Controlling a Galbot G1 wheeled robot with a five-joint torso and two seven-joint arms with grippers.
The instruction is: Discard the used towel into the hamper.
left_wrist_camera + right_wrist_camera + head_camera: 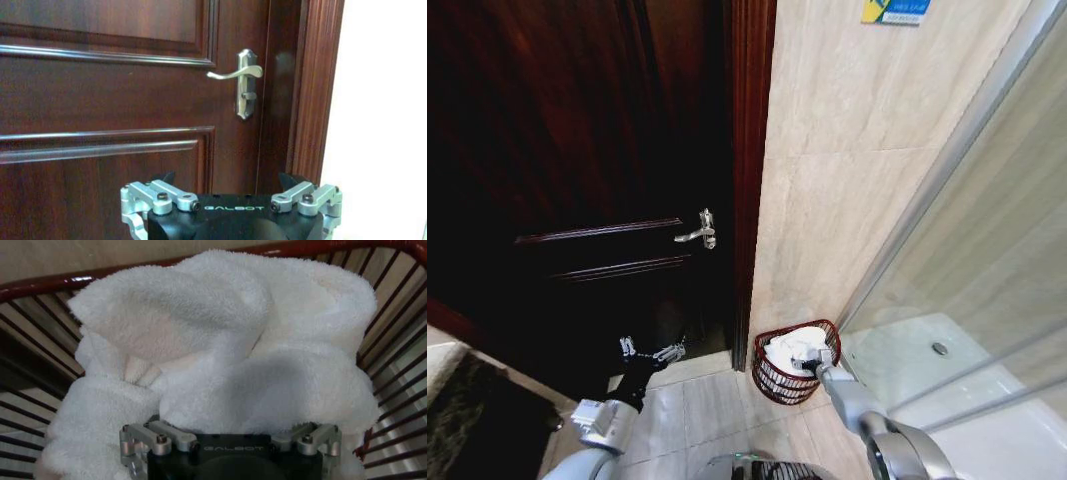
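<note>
Hamper sits on floor, lower centre of head view, tucked against tile wall beside door frame. White towel heaped inside, filling it. Right gripper buried in towel at hamper rim, open, not gripping. Left gripper spread wide, empty, lower left, facing dark door below handle.

We are in a bathroom, likely in a home or hotel. Large beige stone-look wall tiles meet a sloped glass shower screen over a white shower tray with a round drain. A dark reddish-brown panelled wooden door carries a silver lever handle, and a dark red wire hamper holds a white fluffy towel.
</note>
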